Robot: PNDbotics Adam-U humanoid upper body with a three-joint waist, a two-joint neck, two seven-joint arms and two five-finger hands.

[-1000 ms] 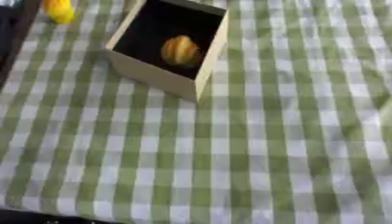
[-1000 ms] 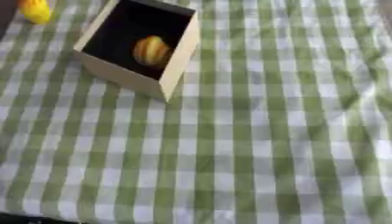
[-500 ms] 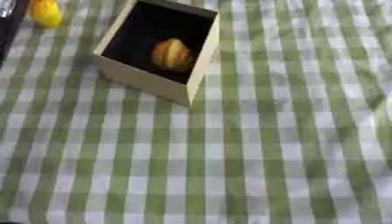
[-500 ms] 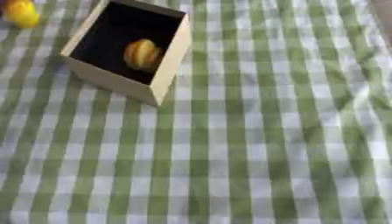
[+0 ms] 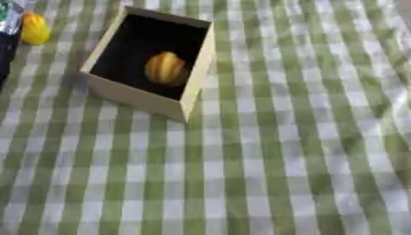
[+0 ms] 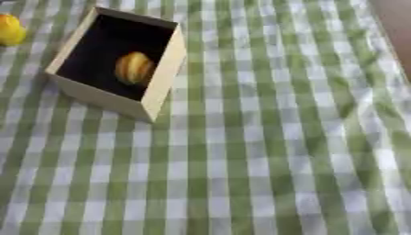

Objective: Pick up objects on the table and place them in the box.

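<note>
From my seat I see neither hand in either view, so I cannot tell whether the fingers are released or clenched. The box (image 5: 149, 94) sits askew at the upper left of the bench (image 5: 305, 151), on the green checked cloth, its dark inside holding one orange-yellow pastry (image 5: 164, 68) already. The thing left to fetch is a yellow fruit (image 5: 35, 28) at the far left edge, well apart from the box's left wall and just beside something dark at the frame's border — I can't make out what that is. My judgement: the left hand is the natural one for it. I'd bring it in from above, curl round the fruit without nudging it toward the edge, then lift clear of the box wall before crossing over — and let go low inside.
</note>
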